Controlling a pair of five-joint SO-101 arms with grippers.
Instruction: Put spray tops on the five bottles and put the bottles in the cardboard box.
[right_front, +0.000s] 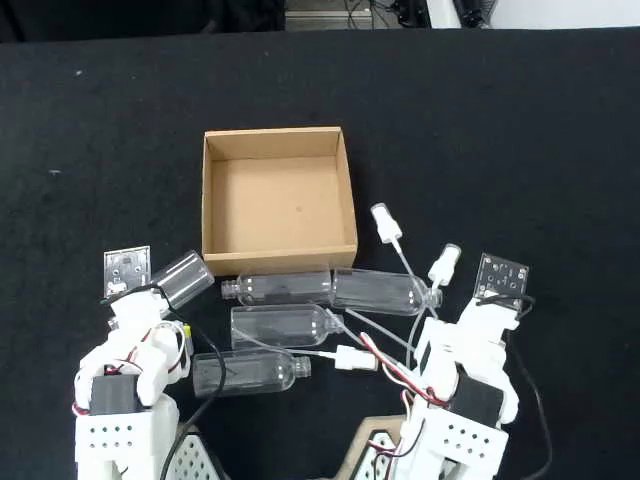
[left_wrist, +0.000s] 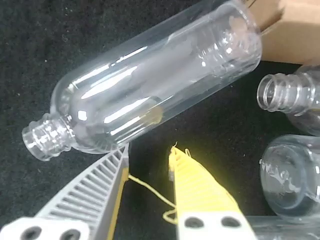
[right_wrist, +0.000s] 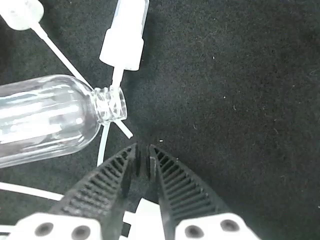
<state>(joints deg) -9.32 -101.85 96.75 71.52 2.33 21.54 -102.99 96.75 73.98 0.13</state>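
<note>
Left gripper (left_wrist: 149, 150): jaws apart, holding nothing. An uncapped bottle (left_wrist: 150, 75) lies crosswise just beyond the fingertips, its base end near a corner of the cardboard box (left_wrist: 300, 30).

Right gripper (right_wrist: 143, 150): jaws almost together, clamping nothing. A second bottle (right_wrist: 45, 115) lies with its open neck just ahead of the tips, beside a spray top (right_wrist: 125, 42).

I see bright, even light from above. White glare streaks the clear bottle (left_wrist: 150, 85); the black counter (right_front: 500, 120) reads flat and dark.
</note>
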